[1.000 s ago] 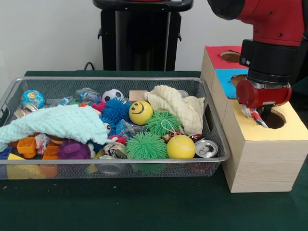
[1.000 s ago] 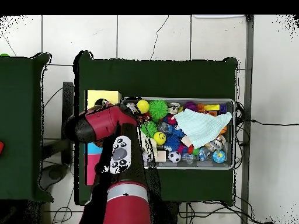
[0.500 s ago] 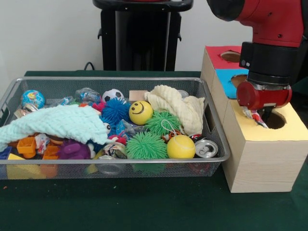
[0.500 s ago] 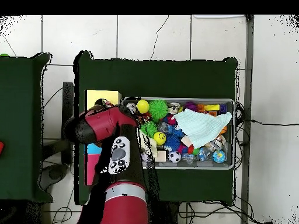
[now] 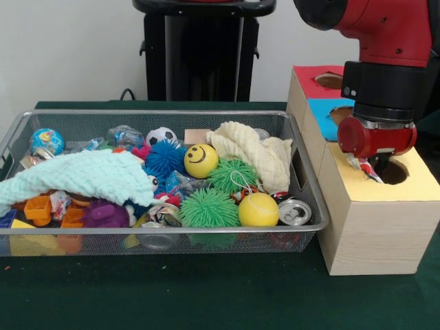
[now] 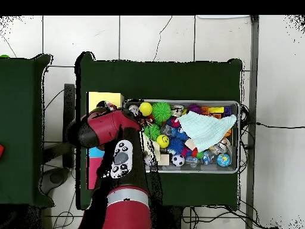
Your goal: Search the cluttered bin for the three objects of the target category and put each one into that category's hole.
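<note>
Front camera sits low and close before the wire bin (image 5: 302,172); overhead looks straight down from high, sharing it (image 6: 238,138)

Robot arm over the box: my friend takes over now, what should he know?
Gripper: at the round hole in the yellow section of the wooden box, shut on a small crinkly wrapper.
Bin: full of balls, cloths, cans and toys.
Done: one item carried to the hole; earlier drops cannot be told.
Left: release it into the hole, then probably go back to the bin for more.
</note>
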Controlling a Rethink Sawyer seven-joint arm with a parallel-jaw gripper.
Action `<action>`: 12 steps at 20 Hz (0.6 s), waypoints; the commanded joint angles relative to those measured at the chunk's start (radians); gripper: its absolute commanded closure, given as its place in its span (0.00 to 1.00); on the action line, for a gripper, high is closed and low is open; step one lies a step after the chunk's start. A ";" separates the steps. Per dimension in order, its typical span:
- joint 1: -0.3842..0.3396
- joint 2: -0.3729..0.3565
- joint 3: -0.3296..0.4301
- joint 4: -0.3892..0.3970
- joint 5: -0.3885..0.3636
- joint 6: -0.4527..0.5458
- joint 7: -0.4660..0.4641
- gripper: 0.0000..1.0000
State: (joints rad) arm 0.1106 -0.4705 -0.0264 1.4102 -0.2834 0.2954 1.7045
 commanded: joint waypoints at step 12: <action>-0.004 0.135 -0.026 0.099 -0.057 -0.051 0.110 0.00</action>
State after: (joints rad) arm 0.1220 -0.4600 -0.0326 1.4102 -0.2832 0.2479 1.7045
